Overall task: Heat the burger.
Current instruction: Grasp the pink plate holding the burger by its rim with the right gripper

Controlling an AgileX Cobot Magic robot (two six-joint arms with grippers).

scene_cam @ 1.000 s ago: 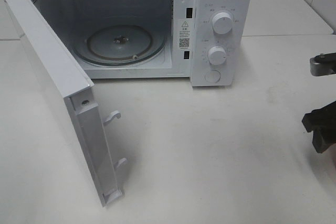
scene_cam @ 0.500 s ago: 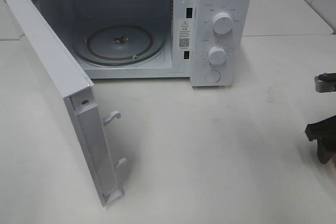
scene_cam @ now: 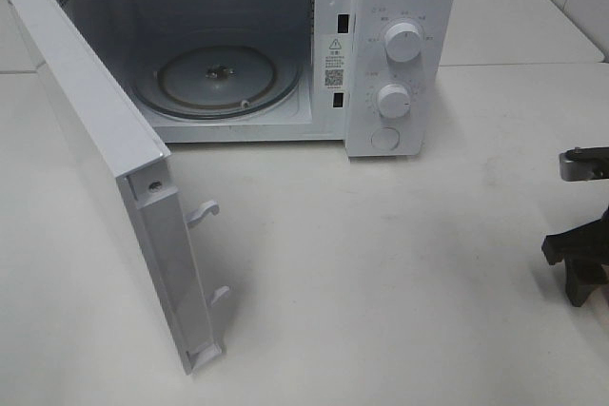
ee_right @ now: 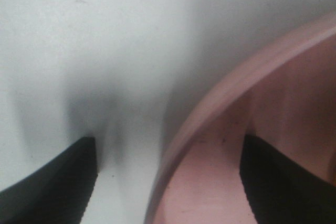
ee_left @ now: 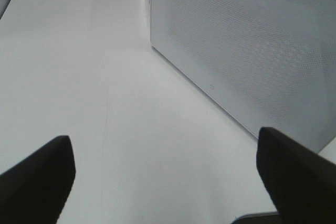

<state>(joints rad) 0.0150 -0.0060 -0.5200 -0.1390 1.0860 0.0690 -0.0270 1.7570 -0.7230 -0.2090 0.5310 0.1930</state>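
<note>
Right gripper (ee_right: 168,148) sits low at the far right of the high view, jaws spread and gripping nothing. It straddles the rim of the pink plate (ee_right: 210,108), with one finger over bare table (ee_right: 79,51) and the other inside the plate. We read that straddle as a set-up to pinch the rim and lift the plate as a carrier.

We cannot see the burger in any view. It may sit further in on the plate, but we cannot tell.

Left gripper (ee_left: 163,150) is also spread wide and empty. It hovers over bare table just beside the outer, perforated face of the door (ee_left: 252,51), out of the high view. We judge it is parked there to keep out of the loading path.

The microwave (scene_cam: 400,7) stands open and its turntable (scene_cam: 217,78) is bare, ready to take a load. The table between plate and cavity is open. The tight edges are the control panel on the cavity's right side and the swung-out door on its left. The door's hooks (scene_cam: 205,211) jut into the approach, so we would come in from the right.
</note>
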